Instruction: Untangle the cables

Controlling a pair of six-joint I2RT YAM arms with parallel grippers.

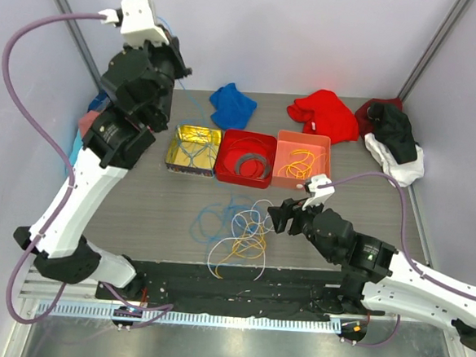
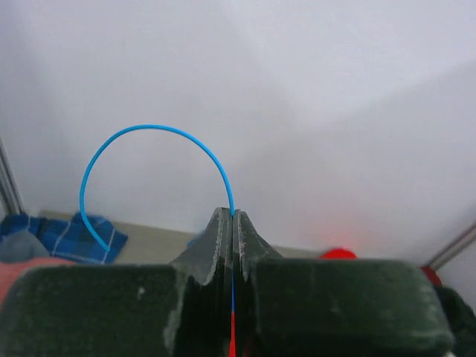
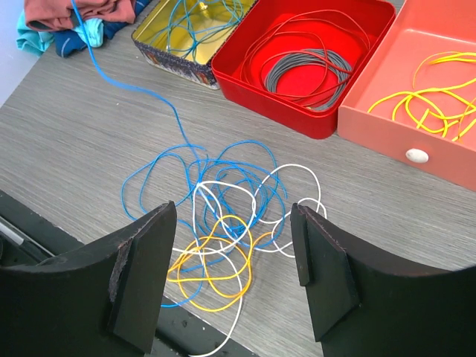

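The tangle [image 3: 223, 223] lies on the table [image 3: 67, 141], on the near side of the red tray [image 3: 275, 108]. One blue cable [image 2: 152, 127] is led out of it, up and away to the left of that tray.

A tightened knot is judged the main risk. The blue cable appears to be threaded among the white cable [image 3: 294, 167] and the orange cable [image 3: 216, 260], and nothing is pinned down. A further pull could therefore lift the whole heap or drag it toward the red tray instead of freeing one strand. A slip is also possible, since so thin a cable is gripped only at the very tips. Loops could be caught on the red tray's rim if the heap is dragged.

The left arm is raised high, behind and left of the red tray. The left claw [image 2: 233, 216] is pressed together on the blue cable, which arcs up and over from its tips. The right arm is stretched low from the near edge. The right claw [image 3: 233, 212] is held apart, with nothing in it, above the tangle on the near side of the red tray.
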